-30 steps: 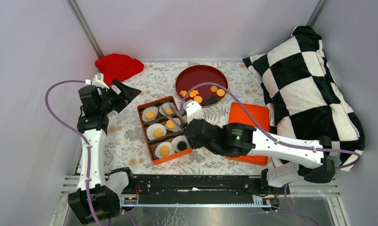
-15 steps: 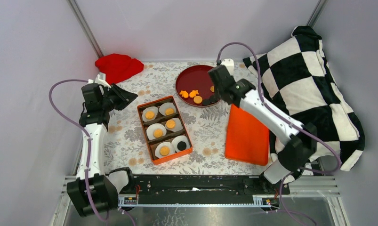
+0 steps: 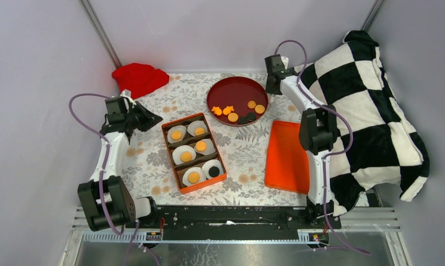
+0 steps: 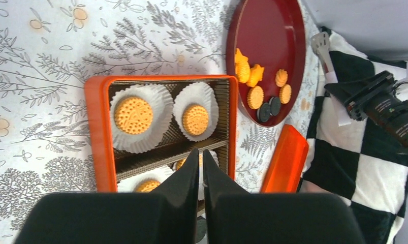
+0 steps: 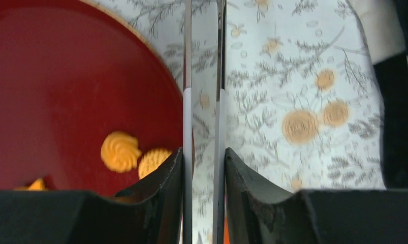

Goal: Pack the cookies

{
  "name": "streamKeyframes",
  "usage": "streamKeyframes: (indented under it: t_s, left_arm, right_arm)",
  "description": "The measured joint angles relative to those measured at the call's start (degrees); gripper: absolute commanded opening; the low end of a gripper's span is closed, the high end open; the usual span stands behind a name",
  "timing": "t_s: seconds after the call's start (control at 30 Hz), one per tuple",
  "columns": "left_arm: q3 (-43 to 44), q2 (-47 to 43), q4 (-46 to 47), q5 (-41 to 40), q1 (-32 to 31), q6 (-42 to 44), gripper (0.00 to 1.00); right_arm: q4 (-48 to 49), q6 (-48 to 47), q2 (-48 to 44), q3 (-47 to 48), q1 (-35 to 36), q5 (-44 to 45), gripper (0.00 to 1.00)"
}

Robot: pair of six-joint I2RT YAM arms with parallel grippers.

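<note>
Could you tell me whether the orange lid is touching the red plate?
Apart. The top view shows a strip of flowered tablecloth between the orange lid and the rim of the red plate.

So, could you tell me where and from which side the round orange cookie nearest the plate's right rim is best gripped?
Probably from straight above, fingers pinching across its thin edge. That orange cookie lies flat on the red plate, so only its rim offers opposing faces. A black cookie sits close at its near left, so place the fingers clear of that side.
</note>
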Motion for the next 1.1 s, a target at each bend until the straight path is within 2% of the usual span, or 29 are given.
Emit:
streamKeyframes:
  t_s: [0.2,0.37,0.4,0.43,0.5,0.53,0.63,0.73,0.8,0.9,1.1]
  left_arm:
    - [0.0,3.76,-0.02,-0.63,0.0,0.52,0.07]
    - [0.0,4.11,-0.02,-1.42,-0.02,0.61,0.07]
    - [0.0,4.07,-0.02,-1.53,-0.02,0.63,0.08]
    - [0.0,4.0,-0.04,-1.62,-0.04,0.63,0.08]
    - [0.0,3.63,-0.04,-1.68,-0.15,0.63,0.08]
    - [0.0,3.34,-0.04,-1.7,-0.22,0.63,0.08]
    - [0.0,2.16,-0.04,-1.81,-0.5,0.66,0.1]
    - [0.0,0.74,-0.04,-1.9,-1.07,0.68,0.13]
    - [0.0,-0.61,-0.04,-1.97,-1.86,0.66,0.16]
    - [0.02,-3.17,-0.04,-2.19,-3.8,0.5,0.2]
    - [0.04,-8.04,-0.04,-2.47,-7.74,-0.17,0.23]
  right_arm:
    - [1.01,-0.31,9.97,8.46,-3.48,-3.82,0.0]
    - [1.05,0.42,14.97,9.38,-5.42,-6.47,0.0]
    - [0.96,0.66,15.47,9.18,-5.64,-6.64,0.03]
    - [0.98,0.9,15.74,8.92,-5.84,-6.64,0.09]
    - [0.92,1.36,15.63,8.87,-5.97,-6.67,0.36]
    - [0.94,1.38,15.63,8.72,-5.99,-6.67,0.46]
    - [1.07,1.42,15.04,7.93,-6.01,-7.13,0.61]
    - [2.36,1.2,11.47,2.38,-6.01,-8.11,0.7]
    - [3.74,1.01,6.34,-4.85,-5.95,-8.57,0.75]
    - [4.83,0.87,-2.93,-14.01,-5.53,-8.57,0.76]
    - [6.56,0.81,-22.51,-25.77,-3.67,-10.49,0.73]
